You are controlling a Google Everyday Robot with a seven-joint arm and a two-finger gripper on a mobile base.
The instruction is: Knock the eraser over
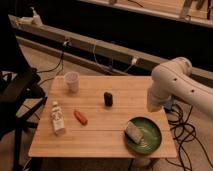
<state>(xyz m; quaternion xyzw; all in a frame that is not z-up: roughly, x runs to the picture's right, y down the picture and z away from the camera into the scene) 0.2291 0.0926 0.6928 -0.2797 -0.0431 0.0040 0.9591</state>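
The eraser (pixel 108 99), a small dark block, stands upright near the middle of the wooden table (pixel 100 137). The white arm (pixel 172 80) reaches in from the right over the table's right edge. My gripper (pixel 154 106) is at the arm's lower end, to the right of the eraser and well apart from it. It is mostly hidden by the arm.
A white cup (pixel 72 81) stands at the back left. An orange carrot-like piece (pixel 80 117) and a small white bottle (pixel 58 118) lie at the front left. A green plate (pixel 154 144) holds a pale sponge (pixel 133 131) at the front right. Cables (pixel 185 130) lie on the floor to the right.
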